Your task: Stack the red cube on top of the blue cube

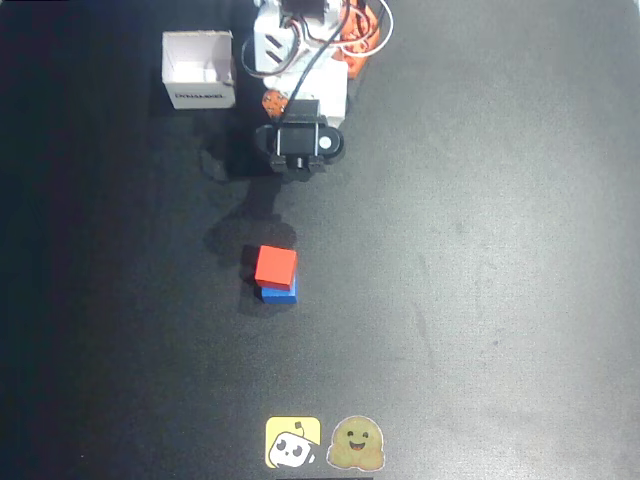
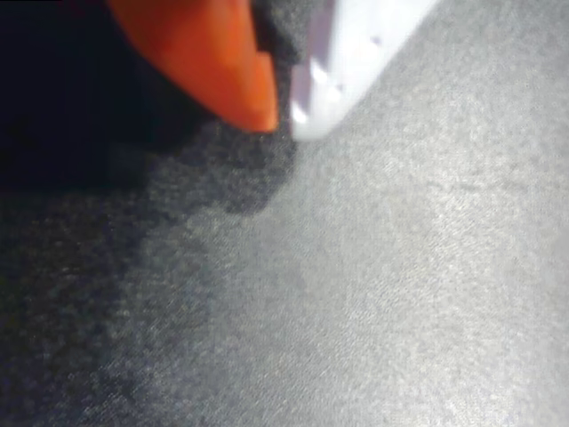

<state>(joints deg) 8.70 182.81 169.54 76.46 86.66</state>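
Fingers: two tips sit nearest the wrist camera at the upper left of the wrist view, an orange one [image 2: 227, 67] and a white one [image 2: 342, 71], meeting almost at a point with nothing between them; they look closed and empty.
Gripper: midway between the tips [image 2: 284, 116], hanging over bare grey desk [image 2: 400, 294] and its own dark shadow.
Arm: folded back at the top centre of the overhead view [image 1: 300, 140], well apart from the cubes.
Red cube: just below the centre of the overhead view [image 1: 275, 265], resting on top of the blue one, shifted slightly toward the upper left of it.
Blue cube: under the red one, a thin strip along its lower edge showing [image 1: 280, 293].
Task state: the stack appears made and stands on its own.
Handling: both cubes look light, stiff and matte, so not slippery; should a correction be needed, pinch the red cube across two opposite flat side faces, gently, since a nudge could slide it off.
Other things: white cardboard box at the upper left [image 1: 198, 68]; two stickers at the bottom edge, yellow [image 1: 292, 442] and tan [image 1: 357, 444].
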